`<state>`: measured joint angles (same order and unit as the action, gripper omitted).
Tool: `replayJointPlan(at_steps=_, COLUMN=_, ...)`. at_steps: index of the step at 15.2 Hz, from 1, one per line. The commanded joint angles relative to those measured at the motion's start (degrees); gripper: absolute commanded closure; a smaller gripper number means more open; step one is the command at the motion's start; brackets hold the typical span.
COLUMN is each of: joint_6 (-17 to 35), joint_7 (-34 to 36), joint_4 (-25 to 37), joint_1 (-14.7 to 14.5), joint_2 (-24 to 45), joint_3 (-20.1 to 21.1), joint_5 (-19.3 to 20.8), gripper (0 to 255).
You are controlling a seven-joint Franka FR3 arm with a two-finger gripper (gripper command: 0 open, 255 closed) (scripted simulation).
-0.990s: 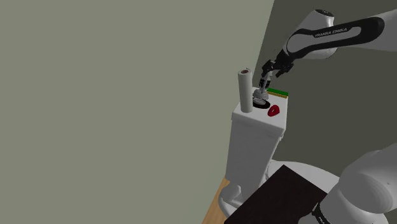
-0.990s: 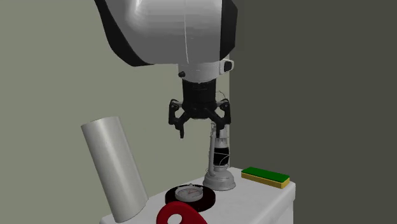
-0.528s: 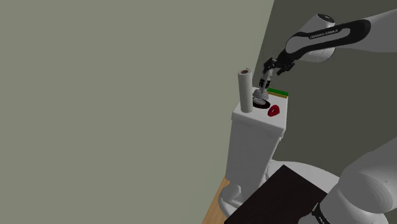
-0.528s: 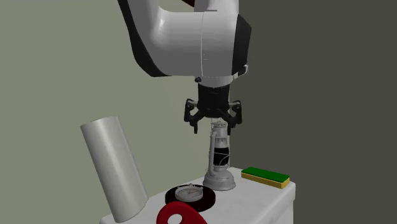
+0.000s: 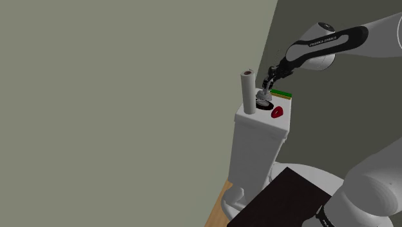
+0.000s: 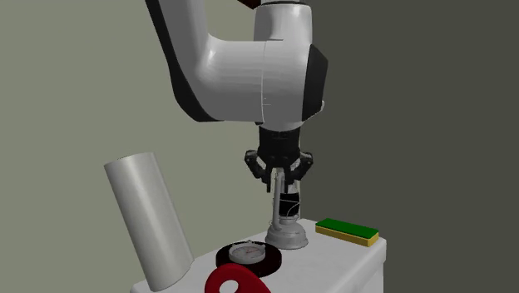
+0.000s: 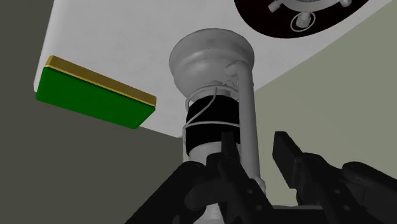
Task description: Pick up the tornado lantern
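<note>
The tornado lantern (image 6: pixel 287 212) is standing upright on the flat top of a white tank (image 6: pixel 349 254), and it is showing as a pale grey piece with a wide, rounded foot, a black band with a thin white wire around its middle, and a slim grey rod running up one side to its top. In the wrist view the lantern (image 7: pixel 213 114) is rising from the tank top (image 7: pixel 108 38) straight toward the camera, foot farthest away. The black gripper (image 6: pixel 284 185) is hanging around the lantern's upper part with its fingers spread a little; in the wrist view the gripper (image 7: pixel 256 145) is straddling the side rod, and a strip of background is showing between the rod and one of the fingers (image 7: pixel 286 153), so they are not pinching it. Just beside the lantern's foot, a shallow black disc (image 6: pixel 264 260) is lying flat with a round white dial (image 6: pixel 247 250) resting in it. On the lantern's other side a green sponge with a yellow underside (image 6: pixel 348 230) is lying flat near the tank's edge. Beyond the disc from the lantern, a pale grey roll (image 6: pixel 150 218) is standing, and a red object (image 6: pixel 237 283) is lying beside the disc. In the shoulder view the gripper (image 5: pixel 268 82) is sitting at the lantern's upper part.
</note>
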<state>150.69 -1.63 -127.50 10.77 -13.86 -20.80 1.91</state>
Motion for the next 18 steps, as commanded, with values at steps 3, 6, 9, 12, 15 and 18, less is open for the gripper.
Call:
replayJointPlan(at_steps=3, joint_6=0.1, joint_7=0.0, joint_4=0.0, joint_1=0.0, joint_2=0.0, joint_3=0.0, joint_5=0.0, gripper=255)
replayJointPlan(at_steps=6, joint_6=0.1, joint_7=0.0, joint_4=0.0, joint_1=0.0, joint_2=0.0, joint_3=0.0, joint_5=0.0, gripper=255)
replayJointPlan(at_steps=9, joint_6=-0.7, joint_7=0.1, joint_4=0.5, joint_1=0.0, joint_2=-0.2, joint_3=0.1, joint_5=0.1, gripper=255)
replayJointPlan(at_steps=12, joint_6=-3.1, joint_7=0.4, joint_4=2.4, joint_1=0.1, joint_2=-0.7, joint_3=0.3, joint_5=0.4, gripper=255)
replayJointPlan(at_steps=15, joint_6=-5.4, joint_7=0.6, joint_4=4.3, joint_1=0.2, joint_2=-1.2, joint_3=0.6, joint_5=0.6, gripper=255)
replayJointPlan(at_steps=18, joint_6=-7.7, joint_7=0.8, joint_4=6.3, joint_1=0.2, joint_2=-1.5, joint_3=0.8, joint_5=0.7, gripper=255)
